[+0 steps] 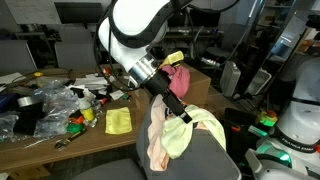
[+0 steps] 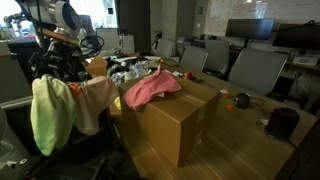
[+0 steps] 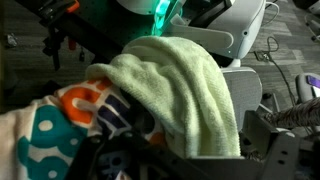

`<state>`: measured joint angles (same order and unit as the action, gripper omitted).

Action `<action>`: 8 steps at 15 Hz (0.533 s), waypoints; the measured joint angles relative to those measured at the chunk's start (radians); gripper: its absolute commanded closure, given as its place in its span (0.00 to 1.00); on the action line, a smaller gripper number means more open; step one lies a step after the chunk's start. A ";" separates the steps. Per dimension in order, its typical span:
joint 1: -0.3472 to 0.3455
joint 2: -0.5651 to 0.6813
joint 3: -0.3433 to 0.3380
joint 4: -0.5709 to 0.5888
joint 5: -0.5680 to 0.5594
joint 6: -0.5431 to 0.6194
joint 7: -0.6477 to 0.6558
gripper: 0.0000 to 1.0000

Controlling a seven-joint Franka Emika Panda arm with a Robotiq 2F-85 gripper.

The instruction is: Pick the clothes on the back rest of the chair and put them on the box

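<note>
Gripper sits among the clothes draped over the chair back; it is spread, not pinching cloth. A green towel lies right beneath it. Beyond it, the box holds a pink cloth.

No legible text, label or number anywhere; teal-and-orange print on the cloth illegible.

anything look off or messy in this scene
Nothing is damaged or spilled. The pink cloth sits crumpled on the box, not flat, and the table is cluttered with plastic bags.
</note>
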<state>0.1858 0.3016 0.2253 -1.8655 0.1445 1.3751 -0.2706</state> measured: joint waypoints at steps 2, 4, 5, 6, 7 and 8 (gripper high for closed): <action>0.003 0.006 0.000 0.000 0.000 0.008 0.005 0.00; 0.005 0.011 0.000 0.000 0.000 0.013 0.010 0.00; 0.006 0.013 0.000 0.000 0.000 0.016 0.012 0.16; 0.007 0.013 0.000 0.000 0.000 0.019 0.013 0.26; 0.007 0.014 0.000 0.000 0.000 0.023 0.013 0.32; 0.007 0.014 0.000 0.000 0.000 0.025 0.013 0.42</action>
<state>0.1930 0.3154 0.2253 -1.8655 0.1443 1.4003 -0.2578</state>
